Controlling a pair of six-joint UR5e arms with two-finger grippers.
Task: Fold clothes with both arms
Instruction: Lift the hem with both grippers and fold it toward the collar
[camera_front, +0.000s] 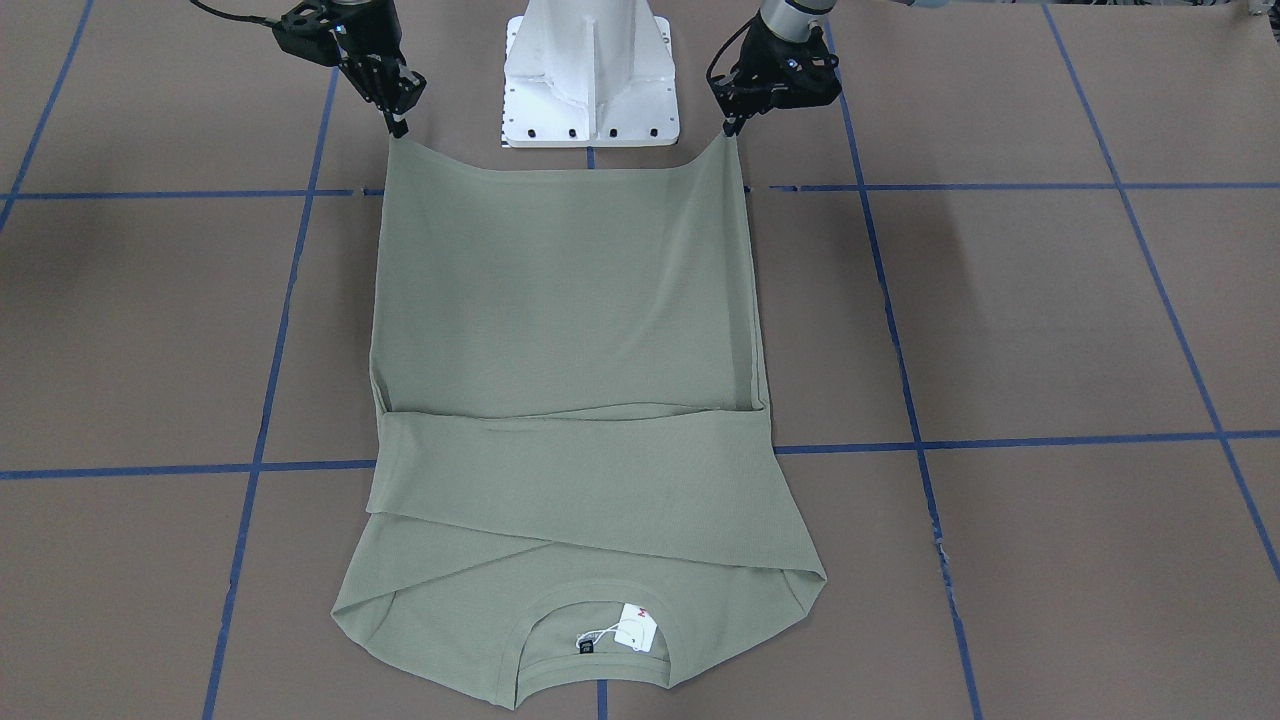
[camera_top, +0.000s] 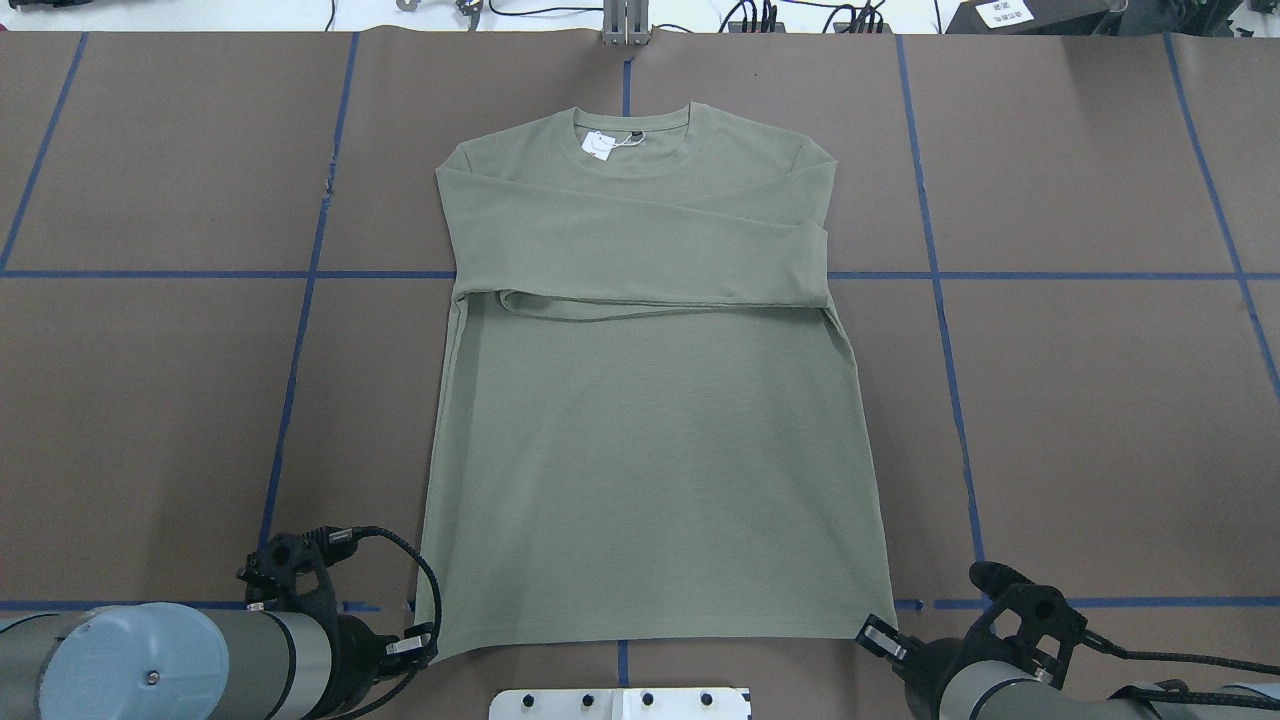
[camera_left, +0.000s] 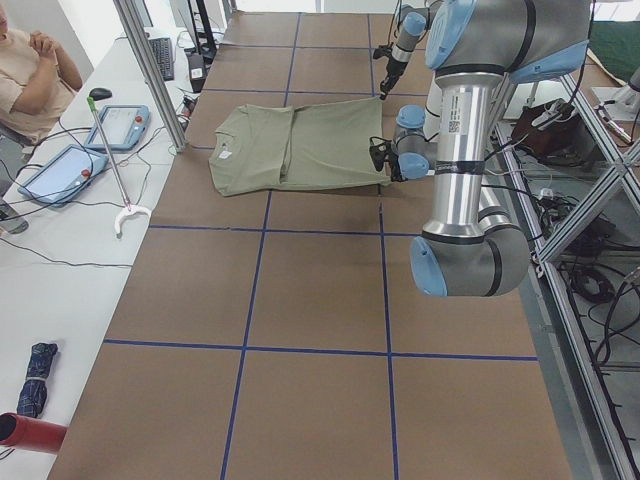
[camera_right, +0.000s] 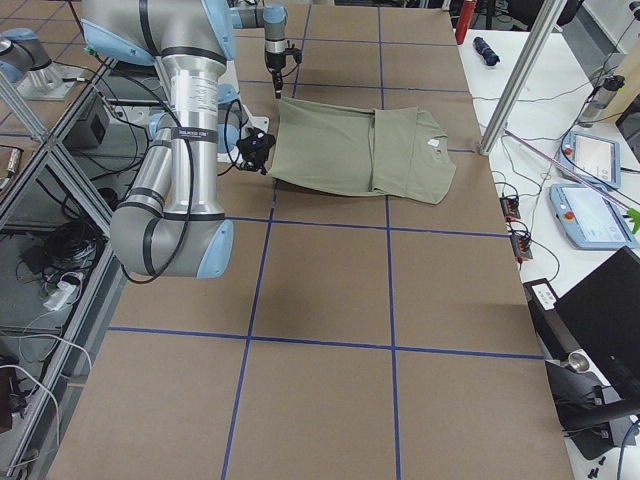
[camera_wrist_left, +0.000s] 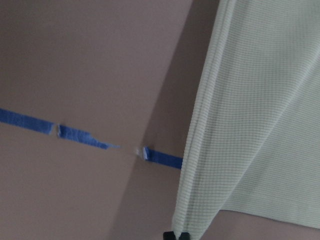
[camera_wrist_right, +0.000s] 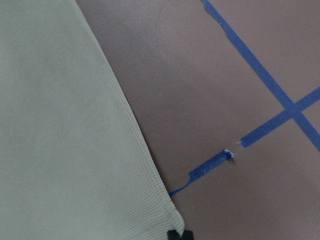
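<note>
The sage-green shirt (camera_top: 650, 430) lies face up on the brown table, collar and white hang tag (camera_top: 598, 145) at the far side, both sleeves folded across the chest. My left gripper (camera_top: 425, 640) is shut on the hem's left corner, and the left wrist view shows its fingertips (camera_wrist_left: 177, 235) pinching that corner. My right gripper (camera_top: 880, 635) is shut on the hem's right corner (camera_wrist_right: 170, 220). In the front-facing view the hem edge of the shirt (camera_front: 570, 300) hangs slack and slightly raised between the left gripper (camera_front: 735, 125) and the right gripper (camera_front: 398, 128).
The white pedestal base (camera_front: 588, 70) stands just behind the hem, between the arms. Blue tape lines (camera_top: 300, 330) grid the table. A side bench with tablets (camera_left: 120, 125), a metal post (camera_left: 150, 70) and a seated person (camera_left: 35, 70) lie beyond the collar end.
</note>
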